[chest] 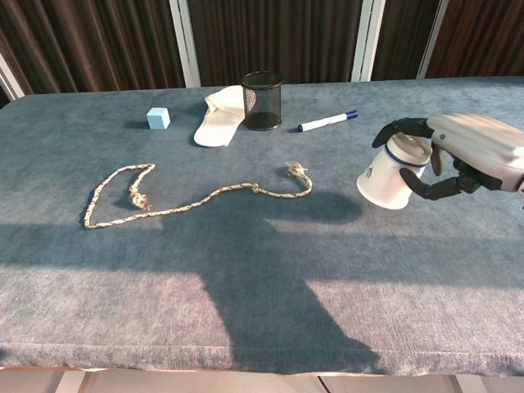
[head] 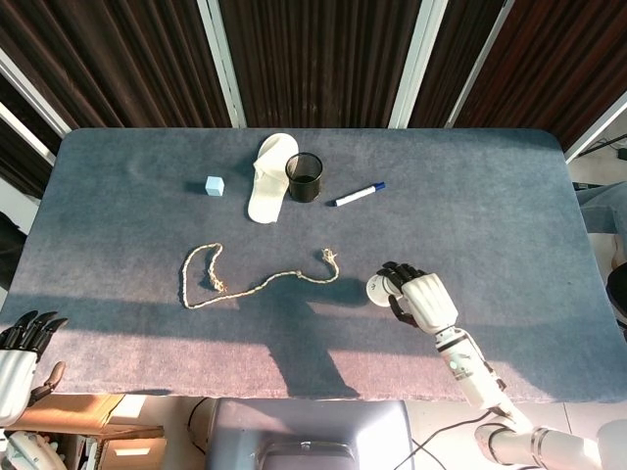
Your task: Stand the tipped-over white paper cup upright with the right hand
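Observation:
The white paper cup (chest: 386, 178) with a thin blue ring is gripped by my right hand (chest: 468, 152) at its narrow end. It is tilted, its wide end pointing down and to the left, and appears to be just off the blue cloth. From the head view only the cup's round end (head: 377, 288) shows beside the right hand (head: 423, 298), near the table's front right. My left hand (head: 20, 351) hangs off the front left corner with its fingers extended, holding nothing.
A rope (chest: 188, 193) lies left of the cup. At the back stand a black mesh pen holder (chest: 262, 100), a white slipper (chest: 217, 116), a blue marker (chest: 327, 121) and a light blue cube (chest: 158, 118). The blue table (head: 490, 215) ends just behind my wrist.

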Tool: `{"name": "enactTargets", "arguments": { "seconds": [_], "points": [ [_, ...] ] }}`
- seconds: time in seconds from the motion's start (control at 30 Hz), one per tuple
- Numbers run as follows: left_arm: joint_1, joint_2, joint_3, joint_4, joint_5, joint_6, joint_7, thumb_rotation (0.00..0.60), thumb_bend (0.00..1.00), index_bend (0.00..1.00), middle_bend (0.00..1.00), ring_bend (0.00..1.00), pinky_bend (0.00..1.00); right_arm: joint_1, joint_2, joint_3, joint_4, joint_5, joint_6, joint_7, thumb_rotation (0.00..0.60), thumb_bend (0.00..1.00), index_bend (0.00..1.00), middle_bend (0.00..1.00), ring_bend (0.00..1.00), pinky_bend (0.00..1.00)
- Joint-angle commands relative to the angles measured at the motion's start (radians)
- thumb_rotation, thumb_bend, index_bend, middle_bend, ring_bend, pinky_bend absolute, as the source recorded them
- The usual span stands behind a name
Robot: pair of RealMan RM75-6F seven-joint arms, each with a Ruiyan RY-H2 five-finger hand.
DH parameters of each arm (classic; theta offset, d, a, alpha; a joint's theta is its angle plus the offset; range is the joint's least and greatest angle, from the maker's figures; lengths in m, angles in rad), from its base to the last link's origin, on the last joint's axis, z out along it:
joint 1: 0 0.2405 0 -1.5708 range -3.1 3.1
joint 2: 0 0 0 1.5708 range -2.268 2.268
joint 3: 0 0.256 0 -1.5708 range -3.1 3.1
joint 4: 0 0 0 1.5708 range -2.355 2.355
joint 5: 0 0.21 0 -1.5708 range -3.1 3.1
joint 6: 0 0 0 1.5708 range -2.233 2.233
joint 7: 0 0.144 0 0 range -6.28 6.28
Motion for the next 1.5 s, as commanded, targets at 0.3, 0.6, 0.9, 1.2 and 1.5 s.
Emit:
{"name": "enactTargets", "arguments": {
  "seconds": [0.3, 0.6, 0.9, 1.2, 1.5],
  "points": [
    [0.002, 0.0, -0.001, -0.001, 0.009, 0.01, 0.003, 0.6, 0.34, 0.24, 0.17, 0.13, 0.29, 0.014, -0.175, -0.072, 0.393, -0.139, 0.109, 0.861, 0.6, 0.92, 0.72, 0.57, 0.56, 0.65],
    [0.006, 0.003, -0.004, -0.001, 0.004, 0.016, -0.01, 0.6, 0.34, 0.24, 0.17, 0.13, 0.29, 0.011, -0.203, -0.2, 0.631, -0.221, 0.083, 1.11, 0.6, 0.91, 0.5, 0.43, 0.36, 0.46],
    [0.006, 0.003, -0.007, -0.003, 0.001, 0.015, -0.009, 0.6, 0.34, 0.24, 0.17, 0.13, 0.29, 0.006, -0.159, -0.232, 0.675, -0.242, 0.099, 1.021, 0.6, 0.87, 0.43, 0.35, 0.22, 0.31],
    [0.008, 0.004, -0.006, -0.003, 0.002, 0.017, -0.011, 0.6, 0.34, 0.24, 0.17, 0.13, 0.29, 0.01, -0.086, -0.232, 0.598, -0.239, 0.089, 0.847, 0.6, 0.63, 0.22, 0.17, 0.01, 0.04],
    [0.008, 0.005, -0.008, -0.005, -0.005, 0.014, -0.011, 0.6, 0.34, 0.24, 0.17, 0.13, 0.29, 0.065, 0.127, -0.193, 0.191, -0.189, -0.048, 0.435, 0.6, 0.44, 0.12, 0.13, 0.0, 0.01]
  ]
}}
